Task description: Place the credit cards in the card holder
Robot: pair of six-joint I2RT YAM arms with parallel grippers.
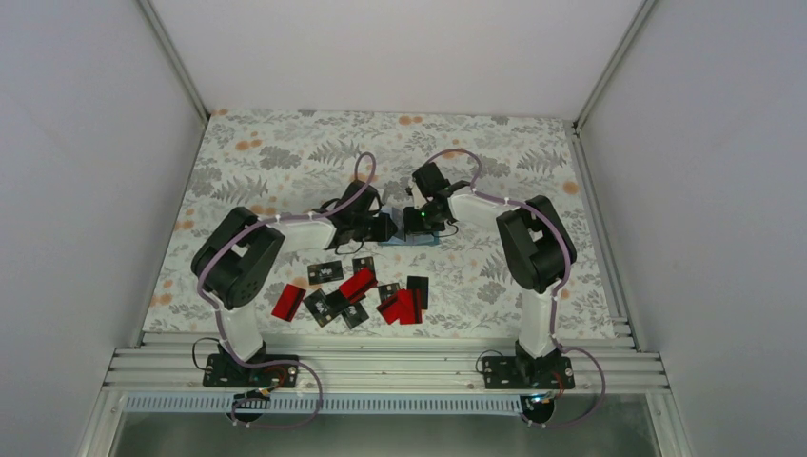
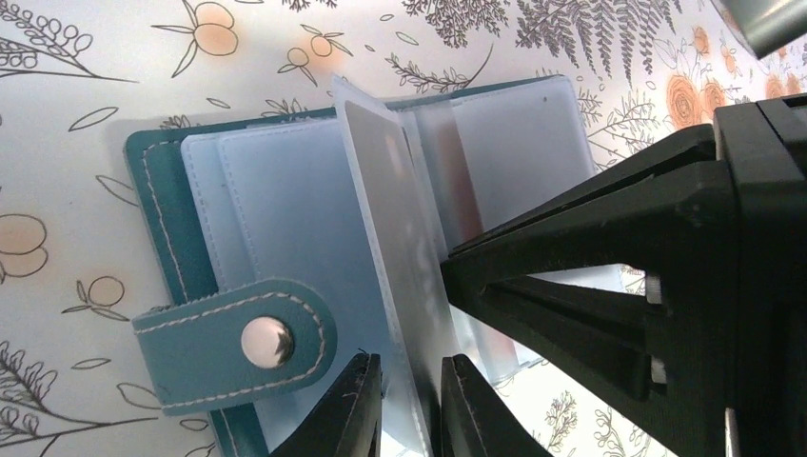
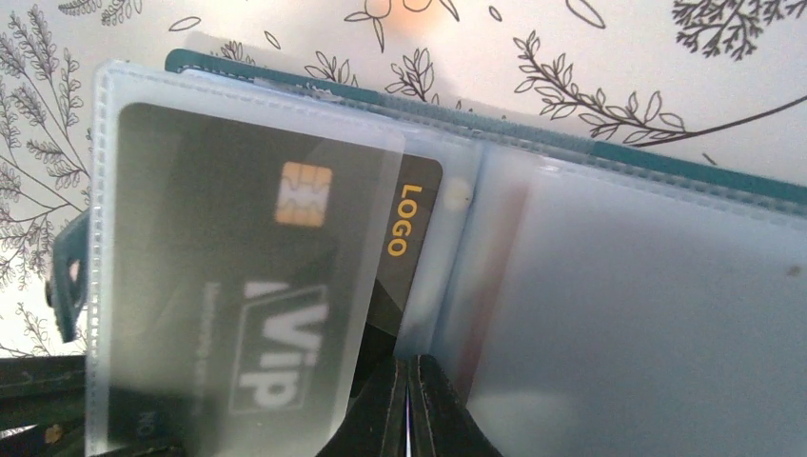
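Observation:
The teal card holder (image 1: 428, 240) lies open at mid-table, its clear plastic sleeves fanned out (image 2: 157, 219) (image 3: 666, 157). My left gripper (image 1: 392, 227) (image 2: 411, 400) is part open around one upright sleeve (image 2: 381, 219). That sleeve holds a black VIP card (image 3: 285, 248). My right gripper (image 1: 416, 221) (image 3: 409, 400) is shut, its tip against the sleeves beside that one; it also shows in the left wrist view (image 2: 447, 271). A red card (image 3: 495, 276) shows faintly through another sleeve. Several loose red (image 1: 357, 283) and black cards (image 1: 325, 271) lie nearer the arm bases.
The holder's snap strap (image 2: 238, 343) lies across its left page. The floral table cover (image 1: 285, 162) ends at white walls on three sides. A metal rail (image 1: 381, 367) carries the arm bases at the near edge.

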